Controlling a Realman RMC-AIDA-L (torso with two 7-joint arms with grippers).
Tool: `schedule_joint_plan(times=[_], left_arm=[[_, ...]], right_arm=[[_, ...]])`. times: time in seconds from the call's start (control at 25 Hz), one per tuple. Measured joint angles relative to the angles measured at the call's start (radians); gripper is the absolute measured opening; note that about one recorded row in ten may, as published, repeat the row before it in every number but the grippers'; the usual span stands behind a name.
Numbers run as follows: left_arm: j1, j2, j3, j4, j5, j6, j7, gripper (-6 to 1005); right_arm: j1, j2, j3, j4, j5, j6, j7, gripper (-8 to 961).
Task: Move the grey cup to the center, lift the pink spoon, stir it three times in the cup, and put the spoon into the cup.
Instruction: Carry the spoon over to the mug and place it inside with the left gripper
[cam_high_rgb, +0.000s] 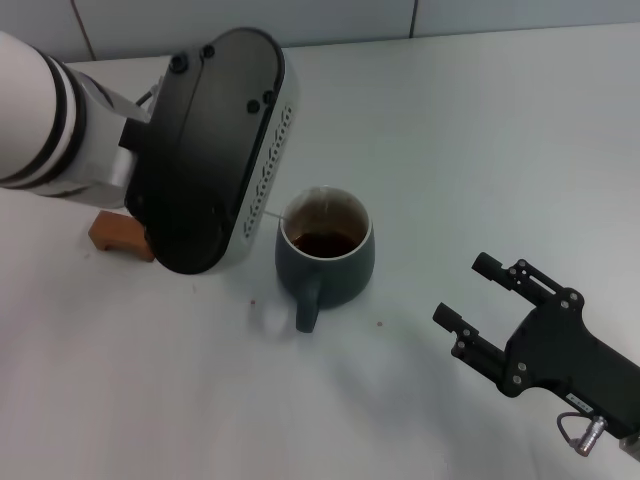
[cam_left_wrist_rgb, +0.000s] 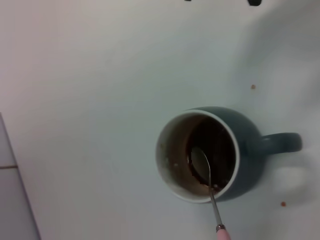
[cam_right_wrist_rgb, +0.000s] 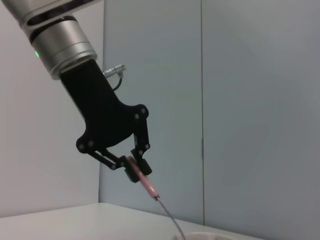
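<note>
Grey cup: dk grey-blue ext., cream int., brown residue. Pink spoon: pale pink hdl, silver neck/bowl. Block: orange-brown.

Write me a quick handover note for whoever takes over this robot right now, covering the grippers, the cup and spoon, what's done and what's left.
Left gripper: shut on the pink spoon, held above the grey cup.
Right gripper: open, holding nothing, off to the right of the cup.
Cup: on the white table near the middle, handle toward the robot, dark liquid inside.
Spoon: bowl dipped in the liquid, neck leaning over the rim.
Done: cup placed, spoon lifted and in the cup.
Left: finish any stirring (count unknown), release the spoon into the cup.
Brown block sits under the left arm.
</note>
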Motion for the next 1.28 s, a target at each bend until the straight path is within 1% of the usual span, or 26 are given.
schedule_joint_plan(times=[0.32, 0.6, 0.96, 1.28], left_arm=[[-0.017, -0.004, 0.017, -0.01, -0.01, -0.02, 0.003, 125], [-0.004, -0.004, 0.037, 0.001, -0.005, -0.012, -0.002, 126], [0.007, -0.002, 0.018, 0.006, 0.039, 0.014, -0.006, 125], [-0.019, -0.006, 0.013, -0.002, 0.011, 0.003, -0.033, 139]], right_arm=[[-0.001, 0.0, 0.001, 0.0, -0.001, 0.0, 0.0, 678], [-0.003, 0.0, 0.001, 0.0, -0.001, 0.001, 0.0, 678], [-0.002, 0.0, 0.0, 0.0, -0.003, 0.003, 0.0, 678], [0.003, 0.0, -0.001, 0.0, -0.003, 0.003, 0.0, 678]])
